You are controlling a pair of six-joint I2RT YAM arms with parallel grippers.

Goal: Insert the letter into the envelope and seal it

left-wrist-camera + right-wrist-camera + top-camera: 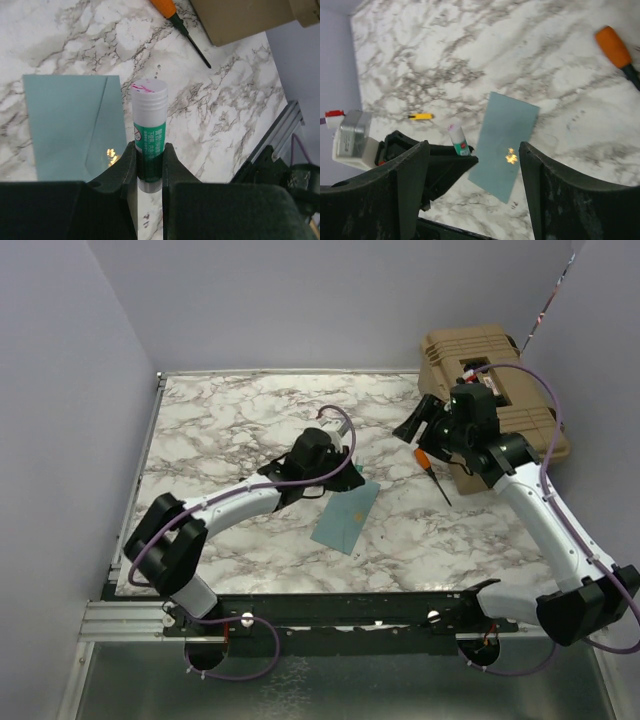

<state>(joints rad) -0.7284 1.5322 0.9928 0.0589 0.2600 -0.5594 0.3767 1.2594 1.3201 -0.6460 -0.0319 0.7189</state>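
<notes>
A white table veined with grey marble fills the middle of the top view, closed in by plain lilac-grey walls at the back and both sides, with a metal rail along its lower edge. The envelope lies flat just below the centre of that frame, a gold sticker glinting on it. The left pincer is clamped on an upright glue stick just beside the envelope's edge. The right pincer hangs above the table with its jaws wide apart, holding nothing. A tan case sits at the upper right, with an orange-handled screwdriver near it.
</notes>
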